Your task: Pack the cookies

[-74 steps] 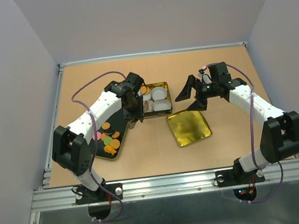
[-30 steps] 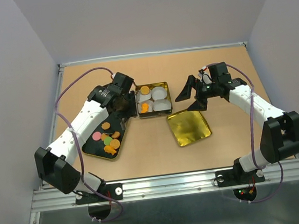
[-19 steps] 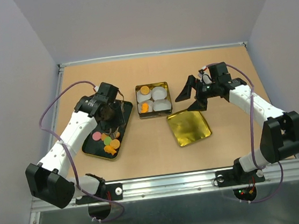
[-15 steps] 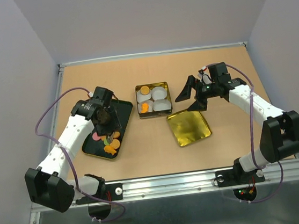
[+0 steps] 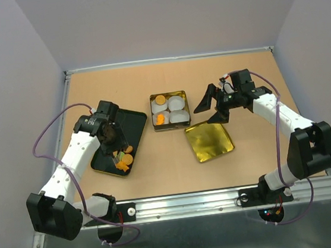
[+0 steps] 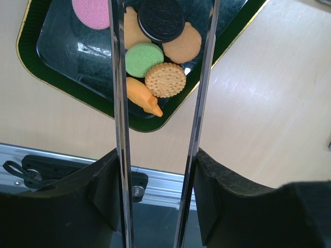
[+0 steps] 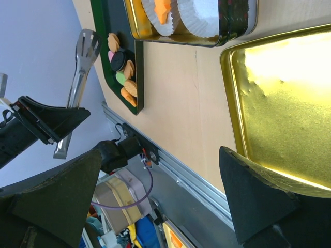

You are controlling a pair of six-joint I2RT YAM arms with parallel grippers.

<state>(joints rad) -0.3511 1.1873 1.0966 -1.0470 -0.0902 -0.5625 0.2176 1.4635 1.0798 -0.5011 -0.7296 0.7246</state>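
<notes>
The left gripper [image 6: 160,103] hung with fingers parted, holding long metal tongs, over the cookies [image 6: 164,80] heaped at the near end of the black tray [image 6: 62,67]. Farther off, the right gripper [image 5: 213,108] hovered spread wide and empty between the gold tin [image 5: 170,110] and gold lid [image 5: 209,141].

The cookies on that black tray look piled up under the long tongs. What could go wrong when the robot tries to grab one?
The cookies overlap in a heap on the black tray, so the left gripper's tongs, straddling several at once, might pinch two or knock one over the rim. The paper cups in the gold tin look light; a careless drop could tip one.
</notes>
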